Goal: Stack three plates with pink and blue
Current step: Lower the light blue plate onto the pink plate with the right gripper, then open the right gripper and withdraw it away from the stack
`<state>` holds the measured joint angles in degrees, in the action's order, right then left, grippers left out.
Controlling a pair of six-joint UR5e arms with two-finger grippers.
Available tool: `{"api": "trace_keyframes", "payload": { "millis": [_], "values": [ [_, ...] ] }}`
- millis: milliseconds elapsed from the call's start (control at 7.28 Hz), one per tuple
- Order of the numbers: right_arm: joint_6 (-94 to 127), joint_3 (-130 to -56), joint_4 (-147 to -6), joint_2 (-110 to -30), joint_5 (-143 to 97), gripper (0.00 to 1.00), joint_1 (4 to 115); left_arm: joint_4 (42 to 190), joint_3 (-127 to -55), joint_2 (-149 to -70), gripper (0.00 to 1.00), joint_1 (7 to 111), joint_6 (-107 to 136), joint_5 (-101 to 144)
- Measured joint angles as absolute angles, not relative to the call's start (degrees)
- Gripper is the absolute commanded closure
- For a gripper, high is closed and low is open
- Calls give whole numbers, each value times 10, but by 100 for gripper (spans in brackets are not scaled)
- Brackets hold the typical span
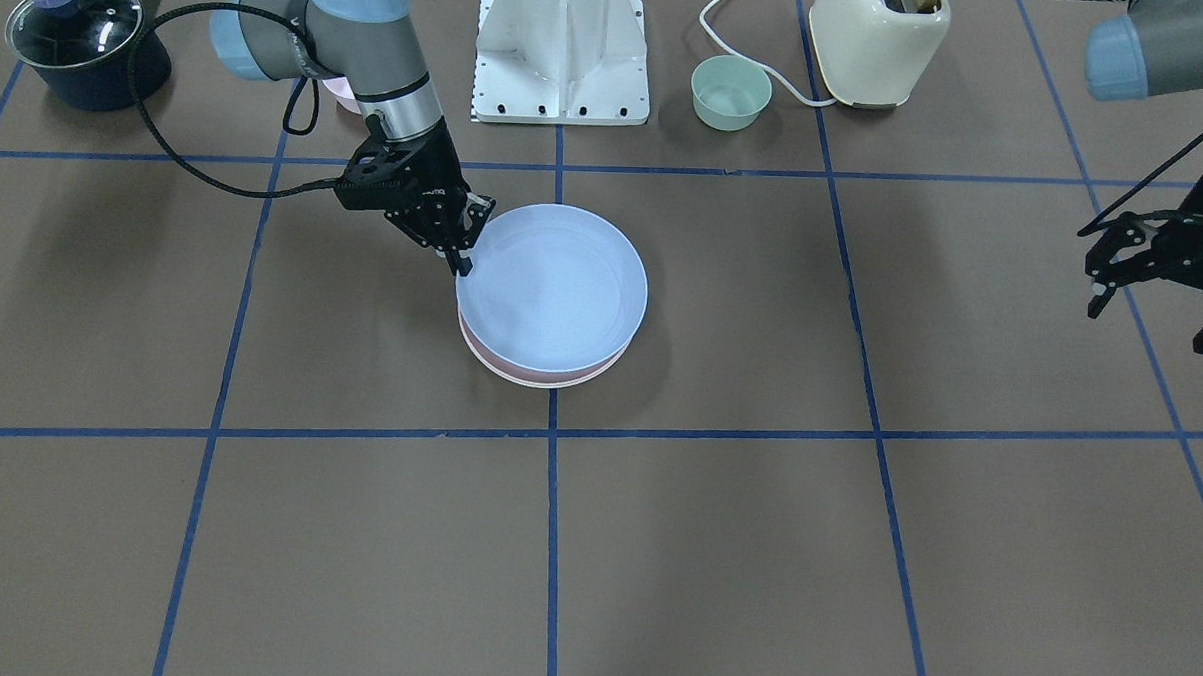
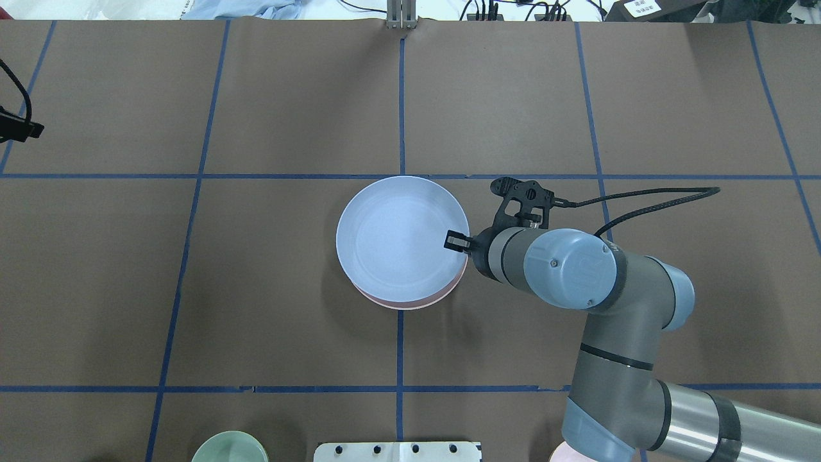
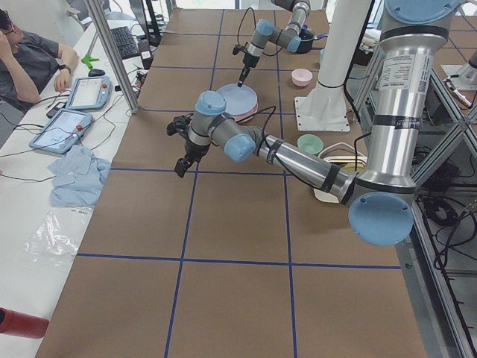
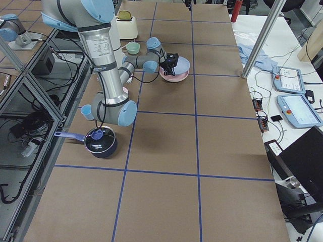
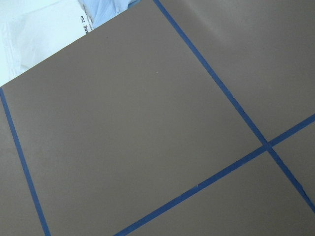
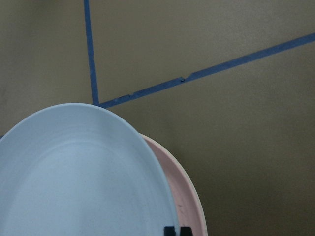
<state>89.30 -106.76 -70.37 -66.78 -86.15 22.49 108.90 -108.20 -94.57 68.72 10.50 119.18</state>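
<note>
- The right gripper (image 1: 462, 248) has its two fingers pinched together on the rim of the blue plate (image 1: 558, 286), gripping the edge on the robot's right;
- the blue plate is tilted, with its gripped side lifted; its opposite side lies low over the pink plate (image 1: 545, 374) directly beneath it;
- a paler edge shows below the pink rim; I cannot tell whether it is a separate plate;
- the stack sits near the middle of the table (image 1: 754, 543), astride a blue tape line (image 1: 552, 536);
- the left gripper (image 1: 1149, 322) hangs above bare table well apart from the plates; its fingers are spread and hold nothing;
- along the robot's edge stand a mint-green bowl (image 1: 731, 92), a cream toaster (image 1: 877, 47) and a dark pot (image 1: 76, 45) with a glass lid.
</note>
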Motion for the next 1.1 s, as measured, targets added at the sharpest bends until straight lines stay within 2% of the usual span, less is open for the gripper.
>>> {"api": "trace_keyframes", "payload": {
  "millis": [137,687,1099],
  "values": [
    [893,-1067,-705,-669,-854,1,216,1089,-1082,-946,0,687,106,1192],
    [851,-1073,-757,-658,-864,0,238,1093,-1081,-941,0,688,109,1193],
    [656,-1085,-868,-645,-1033,0,416,1096,-1081,-918,0,696,108,1191]
  ]
}}
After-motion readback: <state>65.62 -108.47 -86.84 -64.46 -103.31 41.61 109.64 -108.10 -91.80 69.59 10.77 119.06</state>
